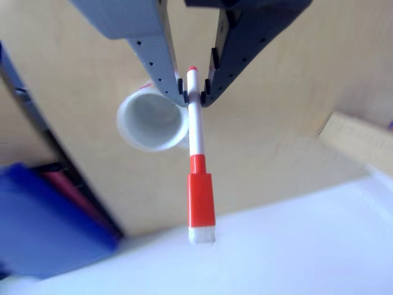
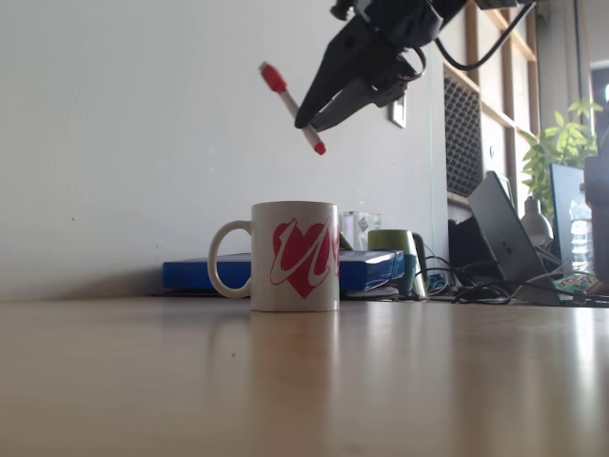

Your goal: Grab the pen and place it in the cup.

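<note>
1. No brand name or readable writing shows on anything. The only marking is a pink-red heart with white swirl strokes on the side of the cup [image 2: 294, 256], seen in the fixed view.
2. The cup is a white mug with a handle on its left side in the fixed view. It stands upright on the table [image 2: 304, 381]. In the other view its plain white inside [image 1: 152, 120] faces the camera from below the tool.
3. The tool [image 1: 195, 96] is closed on the pen [image 1: 198, 153], its two fingertips pinching the white barrel near the small red end. In the fixed view the tool [image 2: 306, 124] holds the pen [image 2: 290, 105] tilted in the air, above the cup and well apart from it.
4. In the other view the pen's red cap with its white tip points toward the bottom edge of the picture. In the fixed view the cap is the higher end, up and to the left.
5. The table is light wood, smooth and a little glossy, with a faint reflection under the cup.
6. Behind the cup a blue folder [image 2: 276, 271] lies flat. A plain white wall [image 2: 143, 143] rises behind it.
7. To the right in the fixed view are a green cup [image 2: 392, 243], a laptop [image 2: 504, 238], cables and a leafy plant [image 2: 561, 143] by wooden shelving.
</note>
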### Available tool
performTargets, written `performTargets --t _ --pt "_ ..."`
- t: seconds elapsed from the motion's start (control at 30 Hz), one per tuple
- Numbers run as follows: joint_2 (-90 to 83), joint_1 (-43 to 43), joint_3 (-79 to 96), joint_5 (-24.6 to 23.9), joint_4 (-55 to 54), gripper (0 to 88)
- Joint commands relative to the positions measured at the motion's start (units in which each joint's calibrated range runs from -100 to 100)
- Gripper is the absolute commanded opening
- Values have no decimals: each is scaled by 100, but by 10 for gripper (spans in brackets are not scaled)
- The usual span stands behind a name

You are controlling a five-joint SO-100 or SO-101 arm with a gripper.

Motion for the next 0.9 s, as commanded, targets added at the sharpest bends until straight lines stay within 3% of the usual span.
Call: performTargets --t 0.0,0.3,0.87 --pt "-329 292 437 38 -1012 10" --pt "-279 309 1406 38 -3197 10" --pt "725 492 2040 33 -5503 10"
